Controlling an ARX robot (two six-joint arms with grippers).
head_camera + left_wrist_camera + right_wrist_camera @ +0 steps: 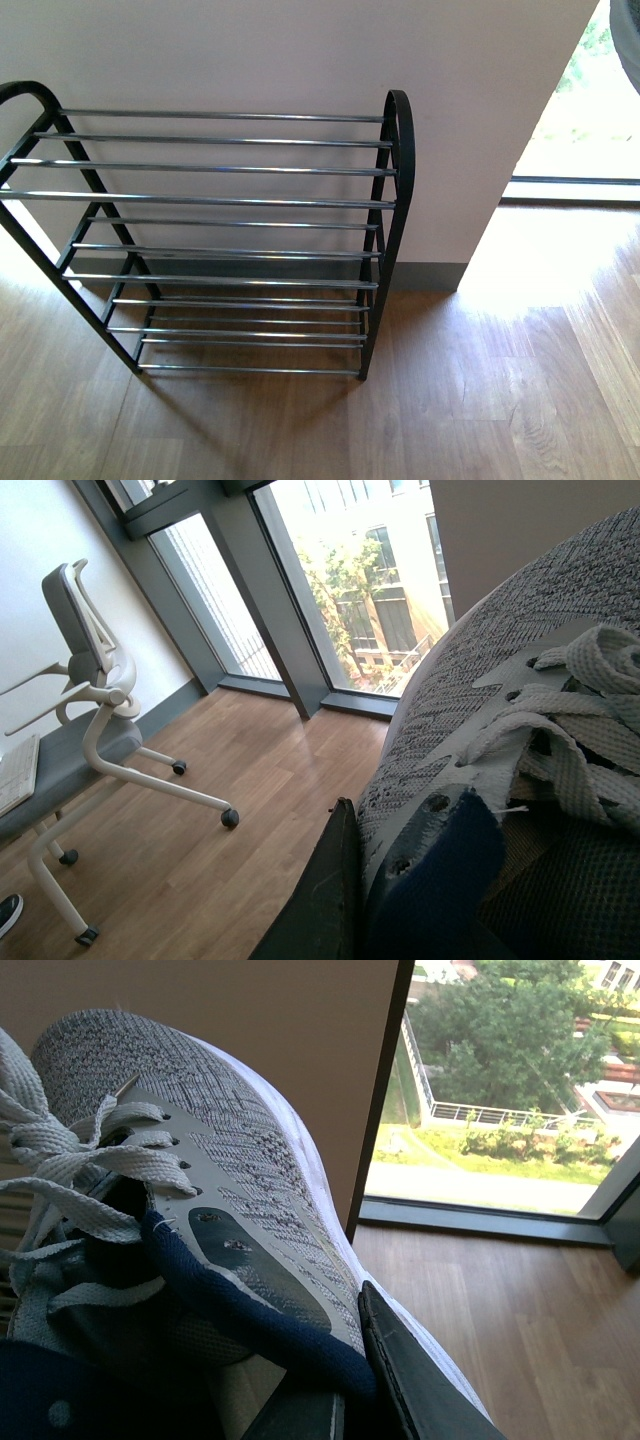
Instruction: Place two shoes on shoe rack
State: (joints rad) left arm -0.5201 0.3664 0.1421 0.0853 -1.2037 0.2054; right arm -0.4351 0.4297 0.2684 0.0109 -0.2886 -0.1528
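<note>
The shoe rack point(215, 200) stands against the pale wall in the front view, its chrome rods bare; no arm shows there, but the edge of a grey shoe does. In the left wrist view a grey knit sneaker point(520, 670) fills the frame's right side. My left gripper point(375, 885) is shut on its side wall at the navy collar, with one dark finger point(322, 900) pressed on the outside. In the right wrist view the other grey knit sneaker point(235, 1175) is held the same way. My right gripper point(335, 1385) is shut on its collar edge, with a dark finger point(405, 1365) outside by the white sole.
A white office chair point(95, 695) on castors stands on the wooden floor point(250, 780) near tall windows point(350, 580). Beside the rack, the wall ends at a corner point(505, 190) with a bright window beyond. A dark rounded shape point(628, 40) shows at the front view's edge.
</note>
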